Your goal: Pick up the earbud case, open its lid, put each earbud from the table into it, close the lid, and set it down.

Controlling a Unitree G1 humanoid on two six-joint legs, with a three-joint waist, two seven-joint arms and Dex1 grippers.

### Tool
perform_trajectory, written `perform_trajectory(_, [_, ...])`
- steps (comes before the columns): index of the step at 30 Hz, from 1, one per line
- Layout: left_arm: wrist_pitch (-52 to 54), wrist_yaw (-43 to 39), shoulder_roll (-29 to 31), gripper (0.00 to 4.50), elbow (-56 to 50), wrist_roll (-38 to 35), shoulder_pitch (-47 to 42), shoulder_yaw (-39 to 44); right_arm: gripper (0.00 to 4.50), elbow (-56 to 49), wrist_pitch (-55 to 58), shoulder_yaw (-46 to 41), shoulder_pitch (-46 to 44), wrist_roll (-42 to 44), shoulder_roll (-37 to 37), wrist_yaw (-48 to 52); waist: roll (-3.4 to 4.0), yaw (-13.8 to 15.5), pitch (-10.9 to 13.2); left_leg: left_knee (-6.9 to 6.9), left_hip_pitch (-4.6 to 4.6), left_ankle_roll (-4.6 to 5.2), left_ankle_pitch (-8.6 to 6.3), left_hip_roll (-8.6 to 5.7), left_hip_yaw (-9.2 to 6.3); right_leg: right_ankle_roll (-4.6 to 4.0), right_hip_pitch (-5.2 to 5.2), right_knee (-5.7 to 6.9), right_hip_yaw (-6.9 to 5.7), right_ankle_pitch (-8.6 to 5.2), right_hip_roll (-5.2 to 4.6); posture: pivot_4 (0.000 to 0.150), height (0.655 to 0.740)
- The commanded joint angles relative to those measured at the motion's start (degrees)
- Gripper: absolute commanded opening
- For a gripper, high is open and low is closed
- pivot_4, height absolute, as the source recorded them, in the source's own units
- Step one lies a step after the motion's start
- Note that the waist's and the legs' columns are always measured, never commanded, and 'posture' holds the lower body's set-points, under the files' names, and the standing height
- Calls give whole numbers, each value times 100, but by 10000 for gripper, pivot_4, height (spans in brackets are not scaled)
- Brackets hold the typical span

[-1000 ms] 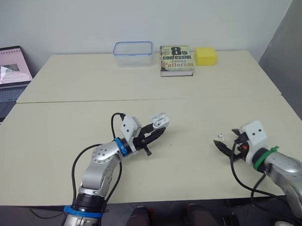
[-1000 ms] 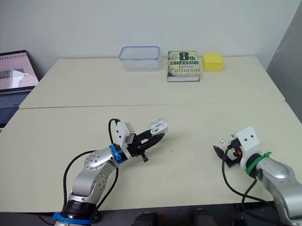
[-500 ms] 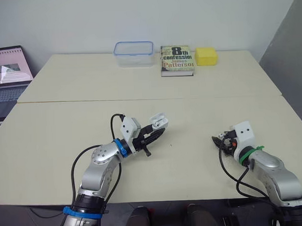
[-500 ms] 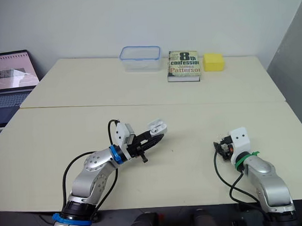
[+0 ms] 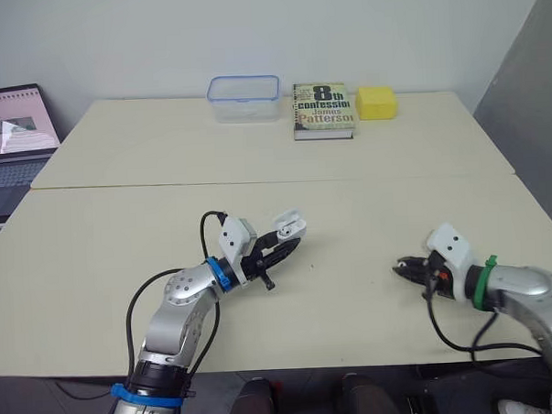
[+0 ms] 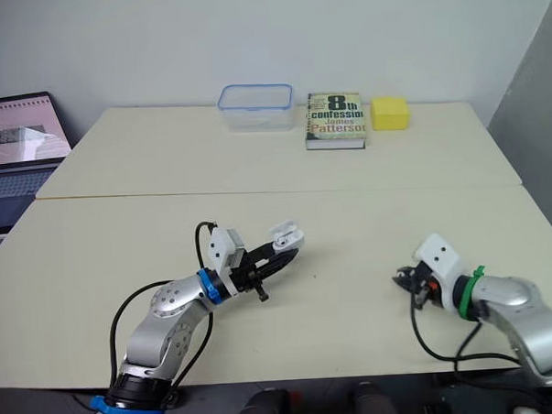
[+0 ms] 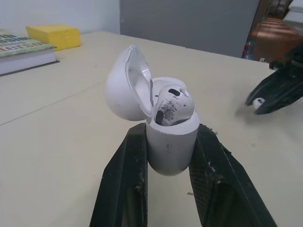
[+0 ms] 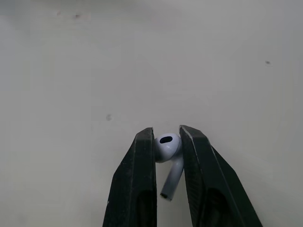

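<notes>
Right gripper (image 8: 166, 136) pinches earbud (image 8: 167, 144), left gripper (image 7: 169, 128) — open case (image 7: 171, 147)

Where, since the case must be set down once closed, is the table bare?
Bare: the stretch between the left tool holding the earbud case and the right tool holding an earbud; also the near-left tabletop toward the laptop. Crowded: the far edge, with container, book and yellow block.

gap L pincer (image 5: 289, 243) to R pincer (image 5: 400, 267): bare desk (image 5: 350, 213), straight run.
back edge: container (image 5: 244, 98), book (image 5: 323, 110), yellow block (image 5: 376, 103) in row, well apart from both.
far left: laptop (image 5: 12, 136), beside desk.
</notes>
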Motion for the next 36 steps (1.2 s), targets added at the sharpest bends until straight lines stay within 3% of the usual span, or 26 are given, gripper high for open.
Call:
perform_trajectory(1, [75,92,42,8112,-433,-90,171,65,3929,235,-1086,136,130,-304,-736,1174,-2,2,1,-1,-1,0,0,2,-2,0,2,-5,-3,0,0,1500,7377])
perform_trajectory(8, [292,239,61,8112,-870,-99,464,45,3929,1591,-2784,521,-73,-978,-1242,2074,-3,1,1,3,4,0,0,4,2,-1,4,-1,0,1,0,1500,7377])
perform_trajectory(17, [375,328,48,8112,-942,-71,482,36,3929,2008,-2538,970,-585,-1150,-966,2442,-3,-2,1,3,7,-1,1,6,2,-1,7,1,1,1,1,1500,7377])
perform_trajectory(27, [348,376,35,8112,-895,-55,474,18,37832,2006,-2834,754,-738,-1201,-770,2382,-5,-7,0,4,20,-1,0,8,7,-4,16,2,4,3,1,1500,7377])
perform_trajectory(33, [339,378,-9,8112,-842,-46,440,-13,38123,1033,-2120,113,-412,-973,-1202,2223,0,13,1,3,9,-1,0,6,5,-3,7,2,4,2,0,1500,7377])
perform_trajectory(36, [369,360,-1,8112,-860,-48,465,-26,38123,206,-1043,-130,-32,-1364,-1690,1925,1,32,1,3,2,-1,0,5,1,-3,4,2,1,2,-1,1500,7377])
